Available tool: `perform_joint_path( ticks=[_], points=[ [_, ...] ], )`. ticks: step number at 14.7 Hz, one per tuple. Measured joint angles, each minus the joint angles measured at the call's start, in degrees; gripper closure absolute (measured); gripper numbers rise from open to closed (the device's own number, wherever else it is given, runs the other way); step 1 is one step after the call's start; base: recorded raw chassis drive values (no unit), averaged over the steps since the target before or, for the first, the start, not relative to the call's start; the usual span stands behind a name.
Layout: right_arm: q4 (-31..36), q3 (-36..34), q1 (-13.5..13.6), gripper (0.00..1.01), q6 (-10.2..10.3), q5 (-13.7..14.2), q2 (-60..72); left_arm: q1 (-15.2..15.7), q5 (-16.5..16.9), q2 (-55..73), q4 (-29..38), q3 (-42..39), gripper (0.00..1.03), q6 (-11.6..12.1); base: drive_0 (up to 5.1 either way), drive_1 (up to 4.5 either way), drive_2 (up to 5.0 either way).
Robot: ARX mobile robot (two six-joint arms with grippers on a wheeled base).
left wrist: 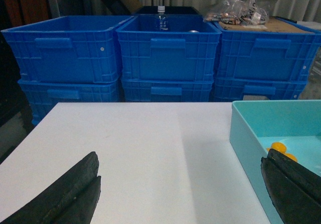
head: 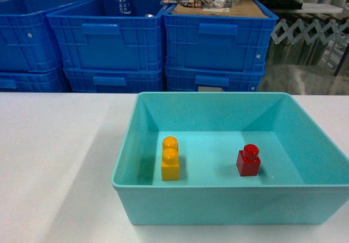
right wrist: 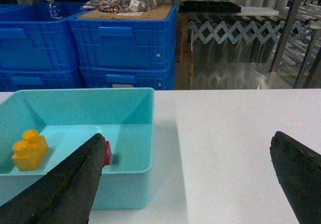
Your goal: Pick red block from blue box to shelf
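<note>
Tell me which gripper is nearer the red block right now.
Right. The right gripper is open beside the blue box, its left finger overlapping the red block in its wrist view. The left gripper, also open, sits over bare table left of the box.

Red block (head: pixel 248 161) in blue box (head: pixel 229 207), right of two-stud brick (head: pixel 170 159).

The blue box (head: pixel 229 199) sits on the white table (head: pixel 54 161). Inside it, the red block (head: pixel 248 161) stands upright on the floor, right of centre. A yellow two-stud brick (head: pixel 170 158) stands left of centre, well apart. Dark blue crates (head: pixel 163 41) are stacked behind the table.
</note>
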Motion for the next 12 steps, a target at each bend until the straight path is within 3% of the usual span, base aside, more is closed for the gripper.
perform_joint_path(
  ticks=[12],
  points=[
    [0.0,0.0,0.0,0.03,0.0,0.0,0.0,0.0,0.0,0.0,0.0,0.0,0.05,0.0,0.0,0.00,0.0]
  ],
)
